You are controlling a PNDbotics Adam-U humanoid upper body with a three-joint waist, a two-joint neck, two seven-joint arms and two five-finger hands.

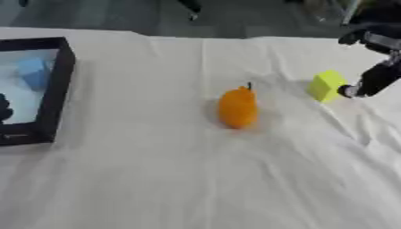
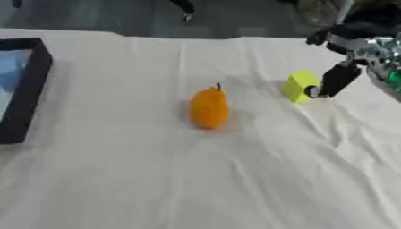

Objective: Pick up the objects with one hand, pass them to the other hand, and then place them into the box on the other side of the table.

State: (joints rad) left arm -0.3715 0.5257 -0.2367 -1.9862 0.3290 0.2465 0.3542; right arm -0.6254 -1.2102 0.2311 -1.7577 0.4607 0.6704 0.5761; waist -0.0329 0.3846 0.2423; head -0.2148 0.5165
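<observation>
The right hand (image 2: 333, 80) reached in from the upper right, its dark fingers pointing down at the yellow block (image 2: 300, 86) and held well above the table, not touching that block; whether the fingers were spread wide or closing could not be told from either view, and nothing showed the block lifted off the white tablecloth (image 1: 196, 179). The orange pear-shaped fruit (image 1: 237, 108), stem up, stood untouched near the middle of the table, well apart from the block. On the left side sat the black-rimmed box (image 1: 61, 80), and a blue object (image 1: 33, 71) already lay inside it, so judging by this at least one item seemed delivered, while the yellow block and the fruit remained to be picked up, passed across and dropped in. A dark shape at the box's lower left edge may have been the left hand (image 1: 5, 109), but its fingers could not be made out. The cloth between the fruit and the box was bare apart from creases, leaving open room for a handover near the centre; the block stood near the table's right side, and the fruit lay on the straight line from block to box, so the carry would probably need to pass above it.
</observation>
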